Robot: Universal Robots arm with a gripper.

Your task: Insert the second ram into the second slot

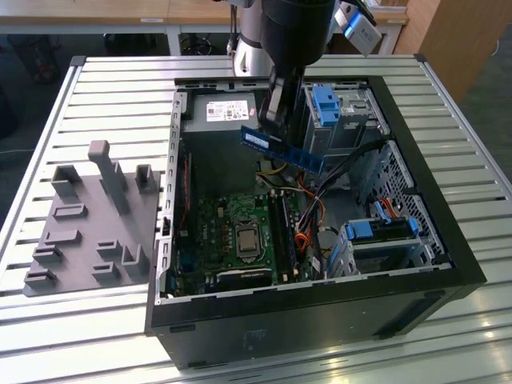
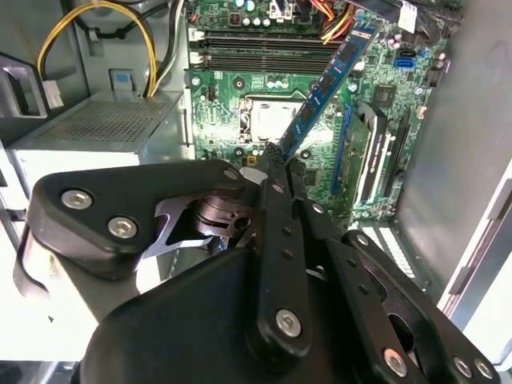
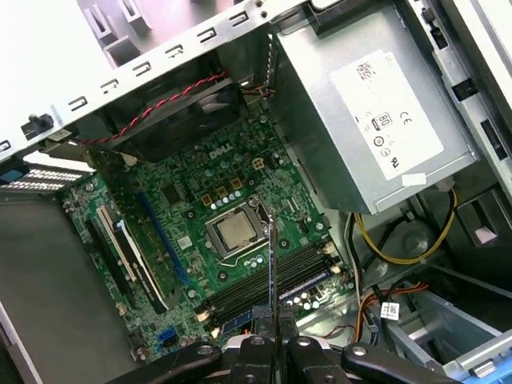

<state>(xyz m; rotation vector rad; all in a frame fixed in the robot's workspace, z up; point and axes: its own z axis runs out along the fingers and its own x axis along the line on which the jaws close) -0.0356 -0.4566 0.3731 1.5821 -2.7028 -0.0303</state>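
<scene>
Single arm over open computer case [image 1: 448, 264], which rests on slatted metal surface [image 1: 96, 96].

- The gripper [image 1: 272, 124] is above the case interior. Its fingers [image 2: 274, 216] are clenched on the second ram [image 1: 292, 152], pinching it near its middle.
- In the exterior view the stick hangs tilted in the air, one end sloping down toward the exterior view's right, in front of the blue drive-bay clip [image 1: 326, 104]. It is well apart from the motherboard [image 1: 220, 232] below.
- In the second wrist view the second ram [image 2: 328, 84] runs out from the fingers over the processor socket [image 2: 268, 116].
- In the first wrist view we see the stick edge-on [image 3: 272, 264], above the memory slots [image 3: 300, 276]. It is not seated.
- We cannot tell which slot it lines up with.
- A power supply [image 1: 224, 112] sits in the case and a grey fixture tray [image 1: 88, 224] lies on the surface at the exterior view's left.
</scene>
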